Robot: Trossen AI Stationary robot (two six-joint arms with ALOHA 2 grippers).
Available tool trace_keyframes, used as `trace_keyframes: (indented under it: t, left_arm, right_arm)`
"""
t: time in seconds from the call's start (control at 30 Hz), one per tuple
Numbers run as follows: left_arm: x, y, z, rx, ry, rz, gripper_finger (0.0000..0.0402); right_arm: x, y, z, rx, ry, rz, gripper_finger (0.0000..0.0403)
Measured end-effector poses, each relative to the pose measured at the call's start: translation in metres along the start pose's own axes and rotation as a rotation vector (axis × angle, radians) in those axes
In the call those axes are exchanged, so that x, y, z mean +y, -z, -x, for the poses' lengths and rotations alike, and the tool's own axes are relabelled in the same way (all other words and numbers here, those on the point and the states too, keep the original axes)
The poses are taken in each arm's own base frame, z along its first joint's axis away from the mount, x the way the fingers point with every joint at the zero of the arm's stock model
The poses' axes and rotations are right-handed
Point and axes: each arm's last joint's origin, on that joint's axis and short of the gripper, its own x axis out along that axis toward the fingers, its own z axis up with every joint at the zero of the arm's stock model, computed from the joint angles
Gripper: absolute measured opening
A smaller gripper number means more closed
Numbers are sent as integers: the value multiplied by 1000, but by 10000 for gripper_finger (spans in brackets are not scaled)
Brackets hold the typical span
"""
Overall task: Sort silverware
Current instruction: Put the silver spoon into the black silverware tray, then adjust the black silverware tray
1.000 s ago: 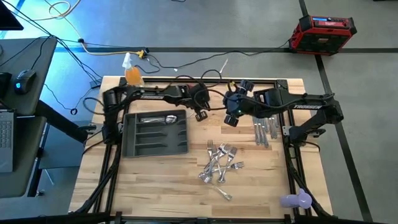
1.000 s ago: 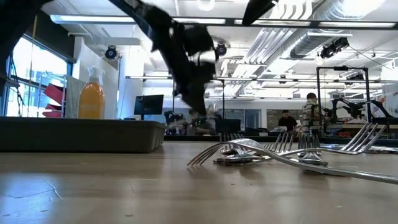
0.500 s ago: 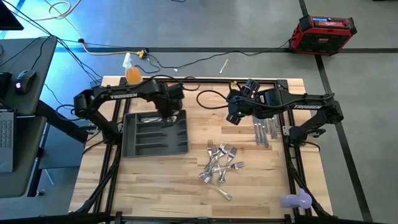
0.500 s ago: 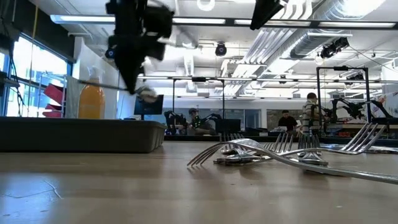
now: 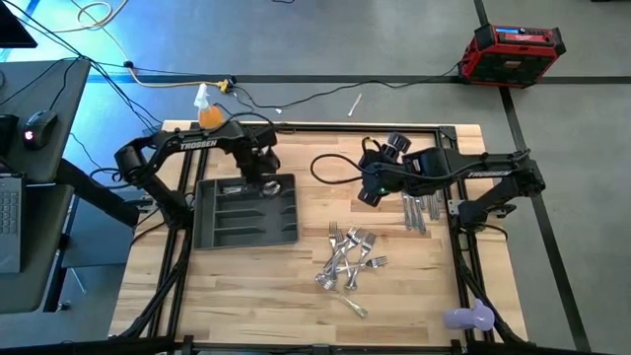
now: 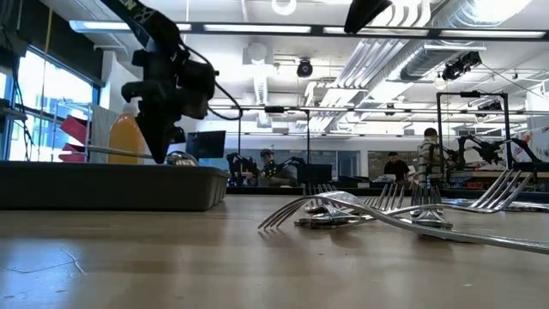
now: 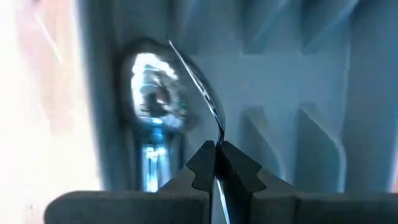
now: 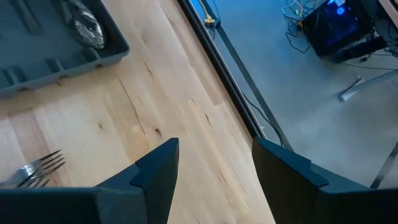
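A dark grey tray (image 5: 219, 240) lies on the table's left half, with a spoon (image 7: 155, 99) lying in its far compartment. My left gripper (image 5: 260, 174) hangs over that compartment, shut on another spoon (image 6: 182, 159) just above the tray's rim (image 6: 111, 172). A pile of forks (image 5: 350, 261) lies on the wood at mid-table, and several knives (image 5: 418, 207) lie side by side to its far right. My right gripper (image 5: 369, 189) stands open above bare wood between the tray and the knives, holding nothing. My left gripper pinches the spoon's handle just behind the bowl (image 7: 218, 138) between its two fingertips. The fingers point steeply down and lie across the spoon. The spoon hangs about level, clear of the tray, its handle (image 6: 111, 150) reaching toward the table's left and its bowl turned on edge.
An orange bottle (image 5: 210, 116) stands at the far left corner behind the tray. A purple object (image 5: 469, 318) sits at the near right corner, and one loose piece of silverware (image 5: 355, 308) lies near the fork pile. Cables run along the far edge.
My left gripper has carried the spoon from mid-table toward the table's left, over the tray's far compartment, staying at about the same height and tipping from slanted to steeply downward. It has stayed shut on the spoon.
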Motion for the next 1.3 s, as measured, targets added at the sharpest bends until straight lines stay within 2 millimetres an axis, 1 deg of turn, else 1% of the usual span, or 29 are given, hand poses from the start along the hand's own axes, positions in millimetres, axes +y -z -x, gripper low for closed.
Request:
trace_keyframes:
  t: [0.13, 0.23, 0.33, 0.43, 0.5, 0.57, 0.67, 0.73, 0.8, 0.87, 0.97, 1.03, 1.1, 1.17, 1.23, 1.3]
  left_arm:
    - [18, 2, -7, -26, 26, 30, 0]
    - [29, 5, -18, 3, 51, 55, 0]
    - [38, 6, -27, 38, 49, 81, 0]
    - [41, 7, -28, 56, 12, 100, 5]
    - [42, 7, -25, 56, -8, 103, 14]
    - [41, 5, -19, 64, -60, 96, 30]
    - [39, 2, -3, 52, -109, 87, 61]
    - [36, 0, 6, 81, -156, 97, 81]
    - [32, -3, 17, 119, -241, 117, 98]
    - [25, -7, 31, 128, -325, 134, 108]
    - [8, -11, 48, 109, -437, 162, 114]
    - [-8, -12, 58, 53, -483, 175, 114]
    - [-28, -13, 68, -29, -511, 209, 110]
    - [-50, -12, 71, -136, -521, 227, 105]
    - [-73, -7, 68, -232, -507, 222, 99]
    - [-95, -2, 64, -317, -455, 210, 93]
  right_arm:
    - [1, -1, 1, -8, -4, -4, 192]
    - [1, -1, 1, -9, -4, -5, 192]
    - [1, -1, 0, -13, -5, -9, 192]
    - [1, -1, 0, -14, -5, -10, 192]
    - [1, -1, 0, -14, -5, -10, 192]
    - [1, -1, 0, -15, -5, -11, 192]
    - [1, -2, 0, -19, -6, -13, 192]
    - [1, -2, 0, -19, -7, -13, 192]
    - [1, -2, 0, -19, -6, -12, 192]
    - [1, -2, 0, -20, -6, -4, 192]
    - [6, -2, -1, -40, -5, 30, 192]
    - [17, 4, -7, -47, -13, 94, 192]
    - [30, 14, -16, -32, -49, 156, 192]
    - [46, 27, -25, -12, -103, 184, 192]
    - [62, 42, -34, -1, -137, 182, 192]
    - [75, 57, -42, 13, -148, 192, 192]
